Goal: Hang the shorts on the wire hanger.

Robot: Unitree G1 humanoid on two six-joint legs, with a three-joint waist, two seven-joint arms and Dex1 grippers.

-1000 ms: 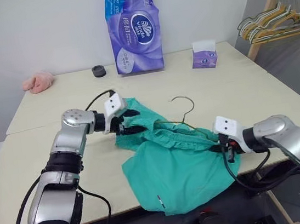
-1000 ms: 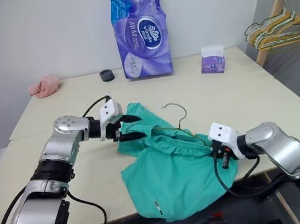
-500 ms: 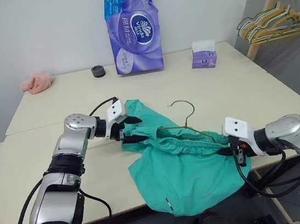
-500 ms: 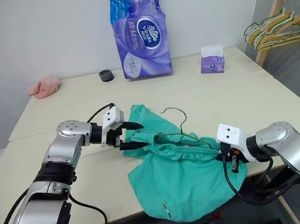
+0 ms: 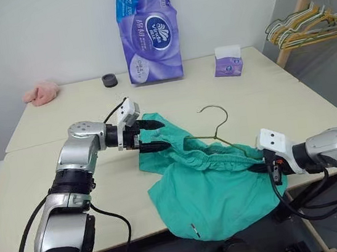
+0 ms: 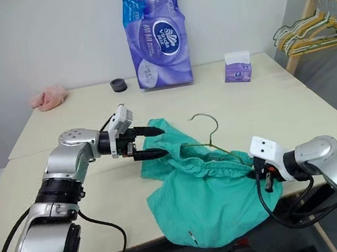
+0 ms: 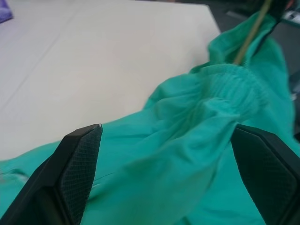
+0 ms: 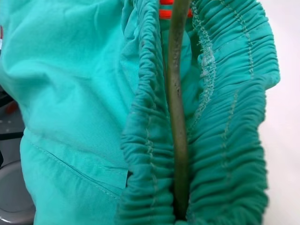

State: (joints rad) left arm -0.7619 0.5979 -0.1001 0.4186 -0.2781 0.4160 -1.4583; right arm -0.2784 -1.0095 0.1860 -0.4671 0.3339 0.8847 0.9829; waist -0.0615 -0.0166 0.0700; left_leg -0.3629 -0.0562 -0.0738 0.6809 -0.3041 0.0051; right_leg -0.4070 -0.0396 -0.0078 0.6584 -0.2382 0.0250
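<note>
- The left end effector (image 5: 155, 135) is spread wide, its fingers on either side of the shorts (image 5: 208, 192).
- The wire hanger (image 5: 218, 133) and waistband are pinched by the right end effector (image 5: 267, 167).

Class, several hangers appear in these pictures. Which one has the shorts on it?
The single grey-olive wire hanger on the table, running inside the waistband of the teal shorts. The other hangers hang bunched on the wooden rack at the far right, carrying nothing.

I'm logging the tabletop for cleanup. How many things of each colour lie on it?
Purple: 2, tissue pack and tissue box
Teal: 1, shorts
Pink: 1, cloth
Black: 1, small ring
Grey-olive: 1, wire hanger
Total: 6
</note>
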